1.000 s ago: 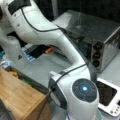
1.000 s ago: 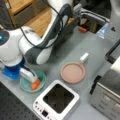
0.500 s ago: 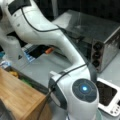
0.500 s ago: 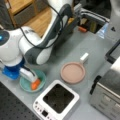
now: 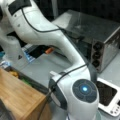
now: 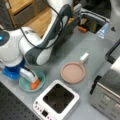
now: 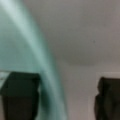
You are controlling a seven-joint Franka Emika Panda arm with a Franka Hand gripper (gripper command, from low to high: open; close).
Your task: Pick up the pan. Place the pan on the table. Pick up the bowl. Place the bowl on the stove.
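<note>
Gripper jaws closing, half shut since half a second ago, astride the bowl [image 6: 26, 83] rim, pan [image 6: 73, 72] on table [image 6: 75, 47].

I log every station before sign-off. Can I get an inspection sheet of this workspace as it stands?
Surface: grey table.
Job's things: pan on table beside stove; stove bare; bowl on table, orange food inside.
Clutter: orange item at table's far edge.
Grippers: gripper at bowl rim, jaws straddling it, closing.
Cables: black cable along arm.
Surroundings: toaster oven, wooden counter.
</note>
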